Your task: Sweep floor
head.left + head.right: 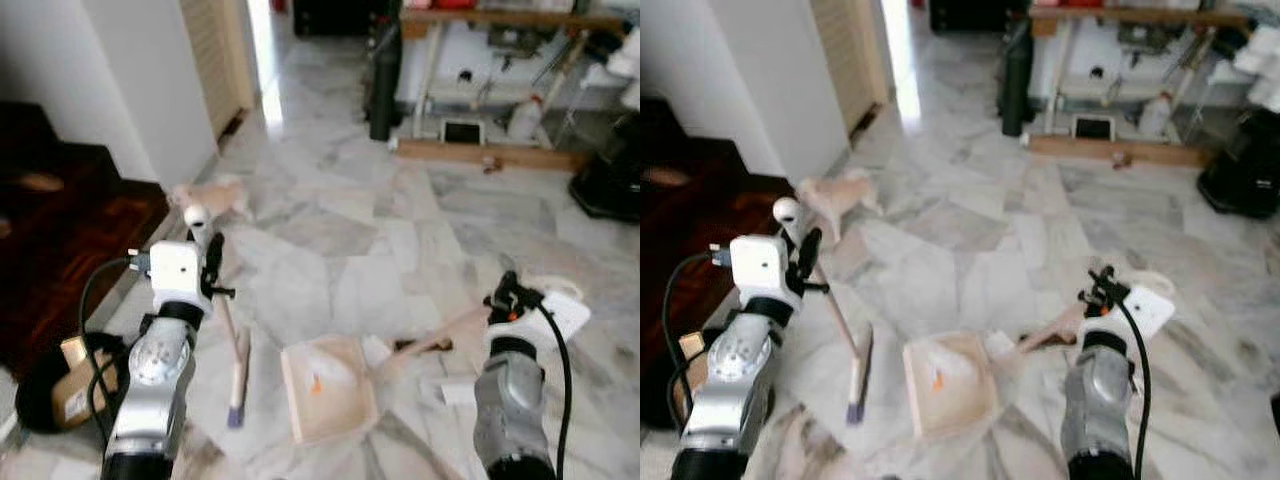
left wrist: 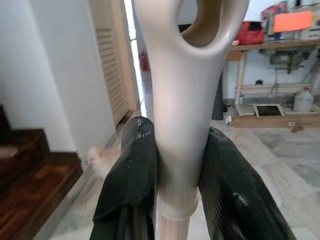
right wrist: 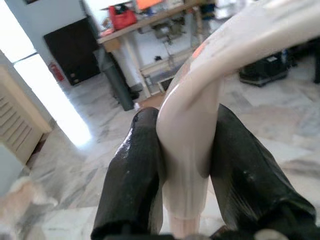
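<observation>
The left gripper (image 2: 175,175) has its jaws clenched on the cream handle of the broom (image 1: 228,345), just below the hanging loop at the handle's top, with one black finger (image 2: 132,165) pressed on each side of the shaft. From those jaws the handle slants down to the narrow brush head (image 1: 239,375) resting on the floor beneath them. The right gripper (image 3: 185,165) has its jaws clenched on the curved cream handle of the dustpan (image 1: 328,388), whose open tray lies flat on the floor below and inward of the right jaws, between the two arms and just beside the brush head. A small orange scrap (image 1: 316,382) sits in the tray, and white paper bits (image 1: 455,392) lie on the floor near the right arm. Both tools look like light, stiff, smooth plastic, so they should swing easily but could twist or slip within the jaws; a hold so high on the broom gives reach but little leverage, and a grip lower on the shaft would steer the head more firmly. The floor (image 1: 340,240) is polished grey-veined marble, hard and slick, so debris should slide readily. Beyond the left jaws stand a white wall corner (image 1: 150,80), dark wooden steps (image 1: 60,220) and a small pale dog (image 1: 215,195); ahead are a louvred door (image 1: 215,55) and a cluttered workbench (image 1: 500,20).
</observation>
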Robot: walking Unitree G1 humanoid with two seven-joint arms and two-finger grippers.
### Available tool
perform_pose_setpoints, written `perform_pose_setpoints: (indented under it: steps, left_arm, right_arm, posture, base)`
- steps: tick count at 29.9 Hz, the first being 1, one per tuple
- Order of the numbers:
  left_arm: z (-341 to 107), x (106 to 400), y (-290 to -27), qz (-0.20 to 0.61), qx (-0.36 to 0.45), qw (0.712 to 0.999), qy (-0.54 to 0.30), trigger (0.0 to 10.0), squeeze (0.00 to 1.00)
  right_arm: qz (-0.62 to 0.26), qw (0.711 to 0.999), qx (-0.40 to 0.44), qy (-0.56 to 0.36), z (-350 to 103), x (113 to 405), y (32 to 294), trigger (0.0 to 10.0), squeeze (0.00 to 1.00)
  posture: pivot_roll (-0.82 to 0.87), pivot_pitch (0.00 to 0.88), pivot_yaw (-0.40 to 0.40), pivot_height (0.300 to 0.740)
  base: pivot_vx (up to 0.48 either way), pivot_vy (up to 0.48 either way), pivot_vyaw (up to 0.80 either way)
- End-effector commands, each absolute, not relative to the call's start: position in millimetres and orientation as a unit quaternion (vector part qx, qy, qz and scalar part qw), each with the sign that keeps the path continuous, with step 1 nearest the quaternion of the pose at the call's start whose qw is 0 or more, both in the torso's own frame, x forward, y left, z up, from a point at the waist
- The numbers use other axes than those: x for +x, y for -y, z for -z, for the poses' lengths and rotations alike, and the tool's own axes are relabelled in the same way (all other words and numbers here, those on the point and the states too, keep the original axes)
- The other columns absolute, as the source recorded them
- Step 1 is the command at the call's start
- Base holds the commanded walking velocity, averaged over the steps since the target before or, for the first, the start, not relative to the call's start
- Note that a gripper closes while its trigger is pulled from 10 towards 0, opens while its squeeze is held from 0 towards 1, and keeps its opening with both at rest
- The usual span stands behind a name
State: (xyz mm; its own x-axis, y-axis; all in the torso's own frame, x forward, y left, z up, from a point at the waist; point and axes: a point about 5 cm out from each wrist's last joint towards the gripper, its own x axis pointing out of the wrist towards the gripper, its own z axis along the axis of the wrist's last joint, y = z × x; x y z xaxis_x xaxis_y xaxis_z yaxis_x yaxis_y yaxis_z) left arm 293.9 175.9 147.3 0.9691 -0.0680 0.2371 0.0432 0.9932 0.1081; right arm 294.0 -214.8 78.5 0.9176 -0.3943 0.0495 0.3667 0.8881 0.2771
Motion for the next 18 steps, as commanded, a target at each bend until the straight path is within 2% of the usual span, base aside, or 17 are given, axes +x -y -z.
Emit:
perform_pose_setpoints:
  steps: [1,4,12,18]
  left_arm:
    - [-158.1,295.9,-172.4,0.034,0.05,0.988,0.143,10.0,0.0]
    - [-158.5,295.8,-172.3,0.035,0.051,0.987,0.145,10.0,0.0]
    - [-158.3,295.4,-170.5,0.038,0.051,0.987,0.144,10.0,0.0]
    - [-158.2,295.6,-170.1,0.039,0.049,0.988,0.144,10.0,0.0]
  right_arm:
    - [0.201,0.967,0.137,0.074,-87.3,297.0,217.8,10.0,0.0]
    - [0.2,0.968,0.134,0.074,-87.8,297.7,217.2,10.0,0.0]
    - [0.2,0.968,0.134,0.075,-88.3,298.0,217.3,10.0,0.0]
    - [0.201,0.967,0.14,0.076,-88.4,298.2,217.4,10.0,0.0]
  posture:
    - [0.05,0.055,0.018,0.74]
    - [0.05,0.057,0.019,0.74]
    - [0.06,0.06,0.018,0.74]
    - [0.06,0.059,0.017,0.74]
  base:
    - [0.0,0.0,0.0]
    - [0.0,0.0,0.13]
    - [0.0,0.0,0.56]
    - [0.0,0.0,0.0]
